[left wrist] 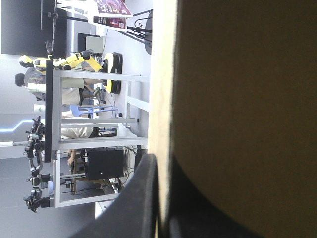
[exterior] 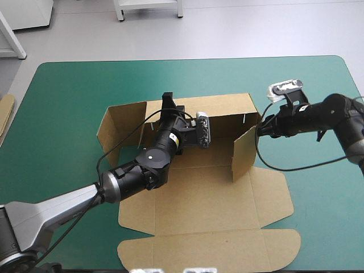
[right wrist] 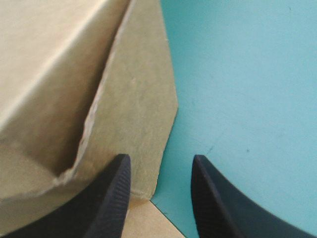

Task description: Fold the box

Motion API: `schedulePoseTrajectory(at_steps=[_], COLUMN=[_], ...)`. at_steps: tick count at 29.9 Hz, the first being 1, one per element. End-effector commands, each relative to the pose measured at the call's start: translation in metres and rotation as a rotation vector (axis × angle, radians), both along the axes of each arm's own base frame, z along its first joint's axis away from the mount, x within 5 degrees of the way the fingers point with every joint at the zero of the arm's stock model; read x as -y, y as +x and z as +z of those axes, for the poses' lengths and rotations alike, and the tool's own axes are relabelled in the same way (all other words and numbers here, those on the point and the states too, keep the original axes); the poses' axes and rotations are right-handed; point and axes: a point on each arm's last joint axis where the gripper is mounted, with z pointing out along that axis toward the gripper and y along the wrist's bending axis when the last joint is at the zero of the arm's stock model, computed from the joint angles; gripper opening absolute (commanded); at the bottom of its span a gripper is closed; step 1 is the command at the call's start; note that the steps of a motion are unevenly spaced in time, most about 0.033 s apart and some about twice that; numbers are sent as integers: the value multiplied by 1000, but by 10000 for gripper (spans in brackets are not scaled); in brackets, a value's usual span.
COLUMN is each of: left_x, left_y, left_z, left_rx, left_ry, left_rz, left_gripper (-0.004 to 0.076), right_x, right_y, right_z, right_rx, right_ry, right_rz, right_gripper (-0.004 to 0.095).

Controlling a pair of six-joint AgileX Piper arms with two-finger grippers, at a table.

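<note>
We saw the brown cut-board box (exterior: 210,199) central on the teal-green bench (exterior: 68,91), back and side walls raised, lid flat toward the near edge. Our left end effector (exterior: 168,101) clamped the back wall; the right end effector (right wrist: 159,161) was partly open beside the right wall.

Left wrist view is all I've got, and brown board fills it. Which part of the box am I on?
Observer: The left gripper is on the top edge of the far wall of the box, left of that wall's middle.
Operator: Side walls up?
Observer: Both are. The right side wall and the left side wall are raised.
Operator: Right arm?
Observer: The right gripper is outside the right side wall at the far corner, jaws open.
</note>
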Motion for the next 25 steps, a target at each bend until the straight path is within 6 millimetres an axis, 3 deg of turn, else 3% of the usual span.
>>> schedulePoseTrajectory(at_steps=[1, 5, 11, 19, 25], left_x=[-5, -5, -5, -4, -4], left_y=[-4, -4, -4, -4, -4], left_z=[25, 25, 25, 25, 25], left_rx=[63, 63, 62, 60, 60], left_ry=[-54, -53, -53, -58, -58], left_rz=[1, 3, -1, -8, -10], left_gripper=[-8, -8, -8, -8, -8], right_x=[-1, -1, 0, -2, -8], right_y=[-21, -37, -45, -31, -20], right_z=[14, 7, 10, 4, -6], right_rx=[172, 186, 218, 289, 276], right_ry=[24, -5, -37, -53, -10], right_rz=[48, 87, 121, 165, 202], right_gripper=[374, 374, 384, 613, 619])
